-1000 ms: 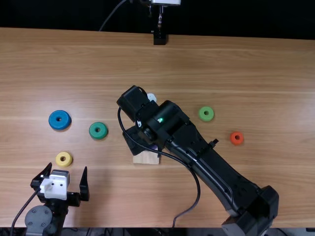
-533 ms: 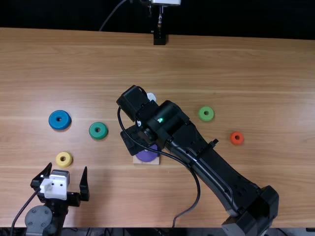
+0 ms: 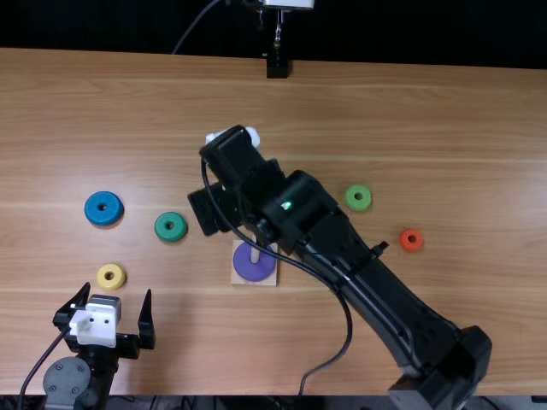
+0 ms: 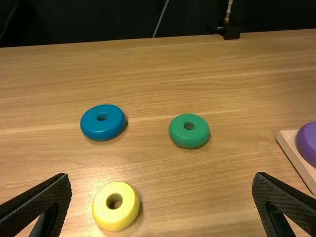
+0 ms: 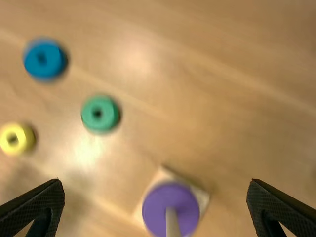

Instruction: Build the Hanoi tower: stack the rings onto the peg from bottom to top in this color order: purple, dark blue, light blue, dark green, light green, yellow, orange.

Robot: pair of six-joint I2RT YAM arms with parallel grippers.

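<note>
In the top view, the purple ring lies around the peg on the square wooden base. The right gripper is beyond and left of it; in the right wrist view that gripper is open, with the purple ring below. My left gripper stands open at the near left, seen also in the left wrist view. Loose on the table are the blue ring, dark green ring, yellow ring, light green ring and orange ring.
The right arm crosses over the table from the near right to the middle, its cable looping on the near side. A black stand is at the far edge.
The right gripper has moved up and left in the top view, away from the base. The purple ring, mostly hidden a second ago, is now on the base. The left gripper has not moved.
</note>
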